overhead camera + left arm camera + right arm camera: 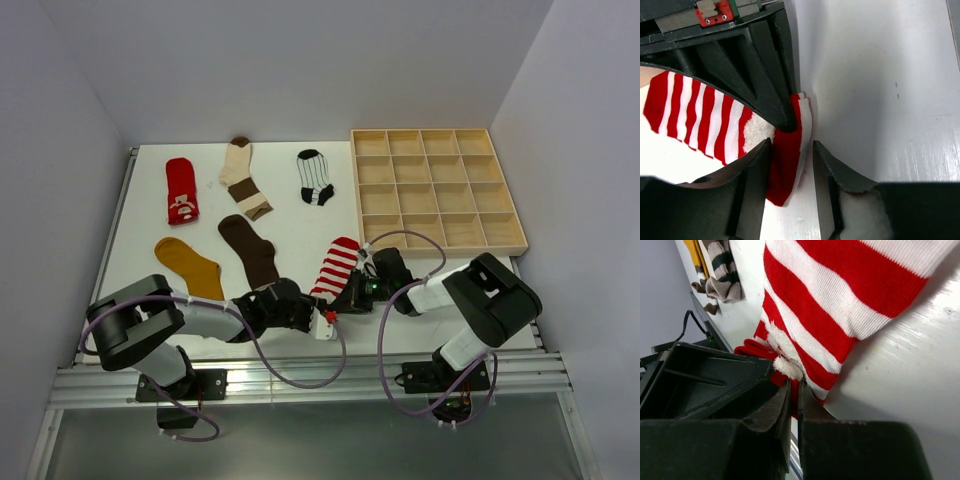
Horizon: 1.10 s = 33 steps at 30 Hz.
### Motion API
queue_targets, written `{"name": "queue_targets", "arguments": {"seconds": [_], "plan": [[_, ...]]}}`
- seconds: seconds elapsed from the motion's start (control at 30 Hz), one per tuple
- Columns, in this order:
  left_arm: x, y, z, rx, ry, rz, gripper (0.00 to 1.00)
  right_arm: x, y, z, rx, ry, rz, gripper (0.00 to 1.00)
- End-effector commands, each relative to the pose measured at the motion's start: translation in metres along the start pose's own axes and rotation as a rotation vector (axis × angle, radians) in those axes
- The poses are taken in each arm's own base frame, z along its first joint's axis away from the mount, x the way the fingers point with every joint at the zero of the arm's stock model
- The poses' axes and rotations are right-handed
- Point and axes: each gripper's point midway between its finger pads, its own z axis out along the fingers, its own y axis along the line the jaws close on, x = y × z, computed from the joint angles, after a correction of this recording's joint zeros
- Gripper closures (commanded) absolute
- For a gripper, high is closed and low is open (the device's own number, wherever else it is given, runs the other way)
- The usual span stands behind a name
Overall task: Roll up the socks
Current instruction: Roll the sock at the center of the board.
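The red-white striped sock (338, 264) lies near the table's front edge, between both arms. My right gripper (796, 390) is shut on its red end, pinching the fabric edge, and its black fingers (755, 75) also show in the left wrist view. My left gripper (790, 160) straddles that same red end (786, 165). The cloth rests against its left finger, with a gap to the right finger (827, 172), so the jaws stand open. From above, the left gripper (318, 312) and right gripper (342, 298) meet at the sock's near end.
Other socks lie on the white table (290, 215): red patterned (181, 190), cream-and-brown (244, 177), white with black stripes (315, 177), mustard (188, 266), dark brown (250, 250). A wooden compartment tray (435, 190) stands at the back right.
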Motion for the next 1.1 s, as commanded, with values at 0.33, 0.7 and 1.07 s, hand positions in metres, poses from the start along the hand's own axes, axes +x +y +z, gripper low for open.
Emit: {"name": "queue_targets", "arguments": {"seconds": [0.33, 0.7, 1.07], "plan": [[0.014, -0.012, 0.01, 0.268, 0.053, -0.184, 0.63, 0.033, -0.075, -0.016, 0.292, 0.05, 0.074, 1.0], [0.013, -0.006, 0.011, 0.419, 0.097, -0.458, 0.8, 0.019, -0.072, -0.017, 0.316, 0.013, 0.034, 0.98], [0.005, 0.004, 0.015, 0.536, 0.167, -0.783, 1.0, -0.033, -0.048, -0.044, 0.392, -0.219, -0.065, 0.48]]}}
